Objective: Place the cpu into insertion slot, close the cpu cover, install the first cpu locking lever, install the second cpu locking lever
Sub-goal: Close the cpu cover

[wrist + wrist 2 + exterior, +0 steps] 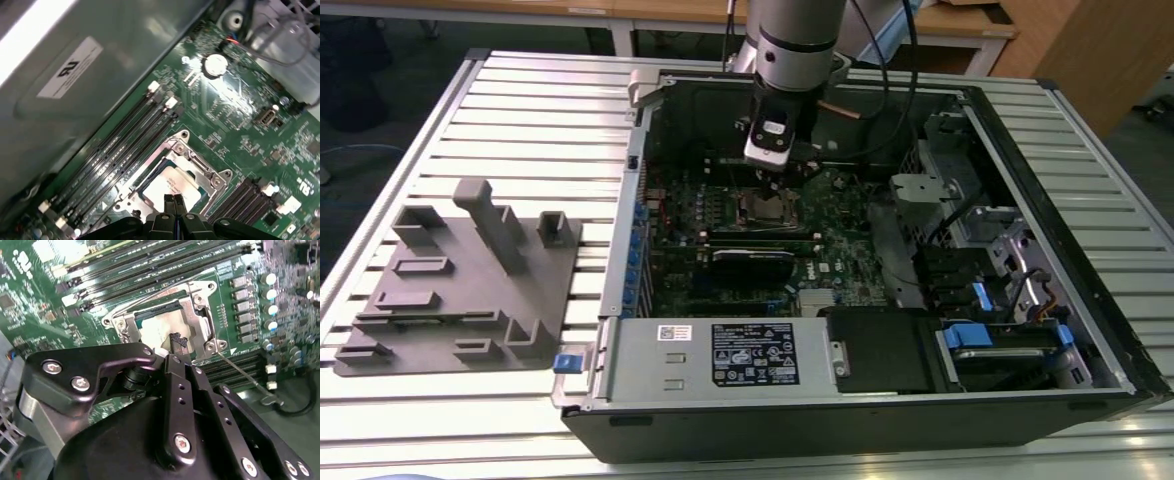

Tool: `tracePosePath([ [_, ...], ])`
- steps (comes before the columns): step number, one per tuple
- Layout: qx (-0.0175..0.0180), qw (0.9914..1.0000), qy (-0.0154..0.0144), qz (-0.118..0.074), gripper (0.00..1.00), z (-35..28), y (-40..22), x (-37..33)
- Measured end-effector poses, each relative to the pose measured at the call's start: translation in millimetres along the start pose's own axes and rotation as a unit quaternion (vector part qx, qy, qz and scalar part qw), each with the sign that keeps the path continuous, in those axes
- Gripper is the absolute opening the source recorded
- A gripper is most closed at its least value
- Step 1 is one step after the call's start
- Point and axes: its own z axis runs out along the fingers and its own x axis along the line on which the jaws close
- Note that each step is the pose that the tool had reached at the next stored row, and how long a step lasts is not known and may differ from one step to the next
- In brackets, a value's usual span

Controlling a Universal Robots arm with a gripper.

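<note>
The pincer (174, 202) hangs inside the open computer case (635, 190), fingers pressed together and holding nothing. In both wrist views the closed tips point straight down at the cpu (167, 184). The chip sits directly under them, already seated in the insertion slot (150, 176) on the green motherboard (240, 115). I cannot tell whether the tips touch its pale top or stop just above it.

Around the tips lies the cpu cover (202, 167) — its silvery frame looks flat over the chip's edges, the window showing the metal top, so I judge it closed.

The relation that matters is the locking lever (245, 376). In the second wrist view it is a thin rod starting at a socket corner just beside the tips and running out from the socket across the ends of the memory slots (235, 364). Its long axis angles away from the socket and its hooked end rests clear of the frame, so it seems unlatched.
</note>
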Motion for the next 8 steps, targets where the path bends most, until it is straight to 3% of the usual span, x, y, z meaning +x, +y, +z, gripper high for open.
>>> tracePosePath([
  [4,-0.0003,0.99933,-0.0004,-0.037,0.11,0.2,0.0,0.0],
  [8,-0.0005,0.99736,-0.0008,-0.073,0.11,0.4,0.0,0.0],
])
